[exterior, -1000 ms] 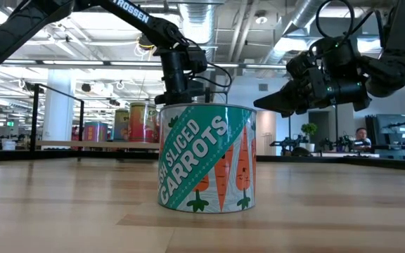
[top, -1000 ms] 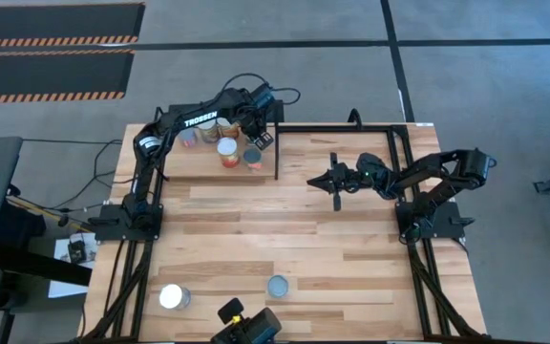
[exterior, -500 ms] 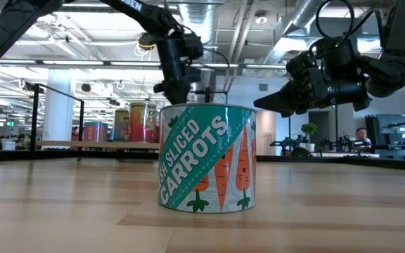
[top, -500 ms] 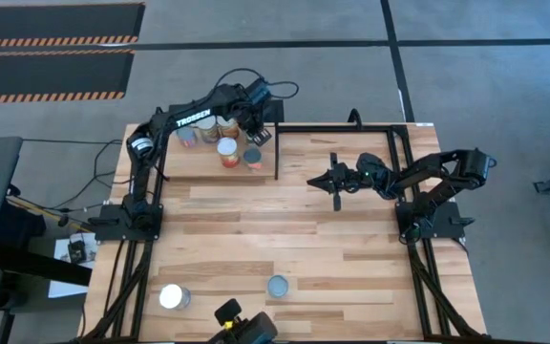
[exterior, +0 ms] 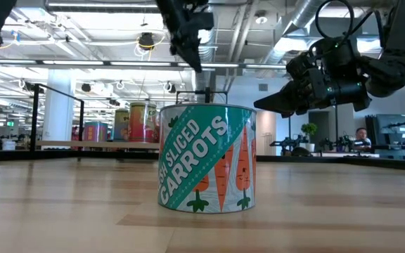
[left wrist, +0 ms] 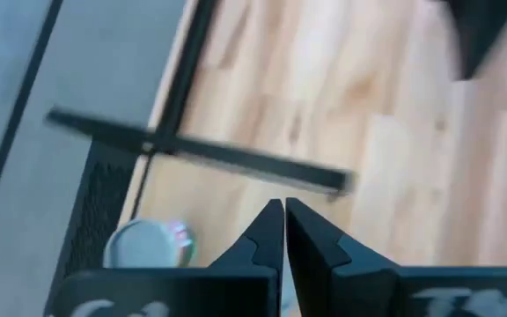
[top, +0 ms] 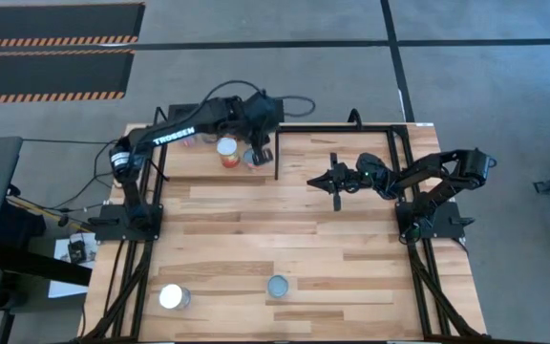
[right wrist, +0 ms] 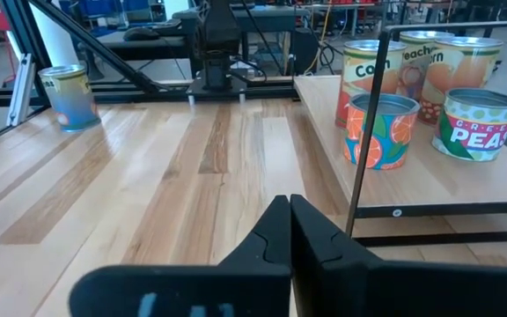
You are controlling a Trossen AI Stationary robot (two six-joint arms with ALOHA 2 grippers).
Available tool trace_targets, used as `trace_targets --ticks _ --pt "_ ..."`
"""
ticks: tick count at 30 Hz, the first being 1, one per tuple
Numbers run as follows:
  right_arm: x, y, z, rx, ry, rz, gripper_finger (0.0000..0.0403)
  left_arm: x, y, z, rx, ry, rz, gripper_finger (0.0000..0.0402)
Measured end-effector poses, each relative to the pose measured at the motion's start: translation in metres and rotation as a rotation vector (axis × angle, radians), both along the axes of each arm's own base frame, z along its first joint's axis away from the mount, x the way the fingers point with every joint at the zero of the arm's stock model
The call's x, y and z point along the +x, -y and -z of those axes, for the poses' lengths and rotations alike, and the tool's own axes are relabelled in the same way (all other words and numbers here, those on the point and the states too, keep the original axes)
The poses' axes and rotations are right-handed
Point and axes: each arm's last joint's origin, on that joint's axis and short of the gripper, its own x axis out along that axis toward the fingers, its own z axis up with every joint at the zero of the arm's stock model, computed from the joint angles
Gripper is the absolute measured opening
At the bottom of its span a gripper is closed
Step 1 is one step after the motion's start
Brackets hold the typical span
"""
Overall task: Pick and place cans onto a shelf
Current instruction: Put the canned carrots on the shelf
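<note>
A pale wood table (top: 285,229) stands on grey floor. From above, the shelf (top: 184,161) sits at the table's far left corner, with a white-topped can (top: 227,150) and a second can just beside it showing on it. The left arm, lettered TROSSEN (top: 175,137), now lies across the shelf's back and hides the other cans that were plain a second ago. The left gripper (top: 262,145) has swung to the shelf's inner end. The right gripper (top: 333,182) has not moved and waits over mid-table. Two cans (top: 171,297) remain well apart from the shelf at the near edge, so I judge that one placing is finished and the next fetch is due. At table height, an office hall lies behind the carrot can (exterior: 206,156), which reads SLICED CARROTS. The left gripper (exterior: 194,60) has climbed from just behind that can to the top of the picture, and more tins (exterior: 136,121) stand on the distant shelf. The left wrist view is blurred; its pincer (left wrist: 284,220) is pressed together on nothing, above a silver-topped tin (left wrist: 148,245) and a black rod (left wrist: 201,151). The right wrist view shows that pincer (right wrist: 287,216) also together and empty. On the shelf (right wrist: 465,180) are a PEAS tin (right wrist: 481,123), an orange-printed one (right wrist: 379,130), and taller tins behind whose lettering looks like corn and peach.
</note>
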Motion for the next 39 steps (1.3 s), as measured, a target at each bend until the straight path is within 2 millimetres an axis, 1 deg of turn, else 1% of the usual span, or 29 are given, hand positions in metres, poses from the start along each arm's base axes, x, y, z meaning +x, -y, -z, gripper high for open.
trace_targets --ticks 2,5,9,11,14,17,21,24,26,28,31,33,36,39 --pt "0.000 0.000 0.000 0.000 0.000 0.000 0.0008 0.004 0.016 -0.003 0.025 -0.002 0.031 0.0001" --pt "0.000 0.000 0.000 0.000 0.000 0.000 0.0008 0.007 0.035 -0.005 0.057 -0.011 0.057 0.0000" --pt "0.000 0.000 0.000 0.000 0.000 -0.002 0.0008 0.008 0.048 -0.003 0.042 -0.036 0.066 0.0000" --pt "0.000 0.000 0.000 0.000 0.000 -0.002 0.0008 0.006 0.054 0.001 0.046 -0.016 0.070 0.0000" --pt "0.000 0.000 0.000 -0.010 -0.004 -0.003 0.0008 -0.006 0.064 0.013 0.048 0.046 0.075 0.0000" --pt "0.000 0.000 0.000 -0.010 -0.005 -0.003 0.0008 -0.025 0.080 0.031 0.042 0.141 0.104 0.0000" --pt "0.000 -0.001 0.000 -0.011 -0.001 -0.005 0.0008 -0.053 0.106 0.061 0.006 0.262 0.149 0.0000" --pt "0.003 -0.006 0.000 -0.014 0.001 -0.024 0.0008 -0.072 0.127 0.082 -0.038 0.337 0.167 0.0000" --pt "0.008 -0.014 -0.003 -0.022 0.010 -0.049 0.0008 -0.084 0.141 0.097 -0.066 0.372 0.190 0.0000" --pt "0.015 -0.023 -0.006 -0.026 0.015 -0.078 0.0008 -0.092 0.156 0.110 -0.082 0.443 0.220 0.0000" --pt "0.029 -0.045 -0.008 -0.031 -0.030 -0.128 0.0008 -0.107 0.174 0.132 -0.088 0.528 0.252 0.0000" --pt "0.039 -0.062 -0.013 -0.055 -0.079 -0.169 0.0008 -0.117 0.182 0.144 -0.088 0.568 0.271 0.0000" --pt "0.056 -0.089 -0.020 -0.062 -0.165 -0.235 0.0011 -0.126 0.192 0.151 -0.091 0.654 0.292 0.0000" --pt "0.069 -0.120 -0.030 -0.054 -0.266 -0.305 0.0032 -0.130 0.196 0.154 -0.084 0.691 0.291 0.0000"
